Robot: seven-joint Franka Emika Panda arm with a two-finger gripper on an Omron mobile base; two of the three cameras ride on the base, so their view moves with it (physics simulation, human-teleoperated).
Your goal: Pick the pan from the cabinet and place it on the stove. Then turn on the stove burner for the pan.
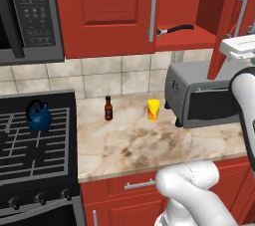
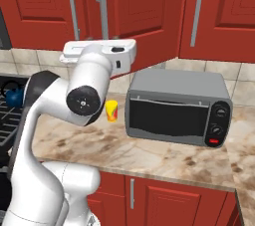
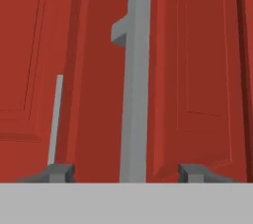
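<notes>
Left base view shows the red cabinet [image 1: 199,38] open beside the pincer, the pan [image 1: 175,29] lying on its shelf with the black handle poking out toward the open door. Hand view: the pincer [image 3: 127,172] has its tips spread apart on either side of the silver door handle [image 3: 134,90], not touching it. Its white arm reaches up at cabinet height. Below lie a marble counter [image 1: 149,145], toaster oven [image 2: 177,108], yellow cup [image 1: 153,109] and dark bottle [image 1: 108,108]. Further off is the stove [image 1: 30,150] with a blue kettle [image 1: 38,116].
</notes>
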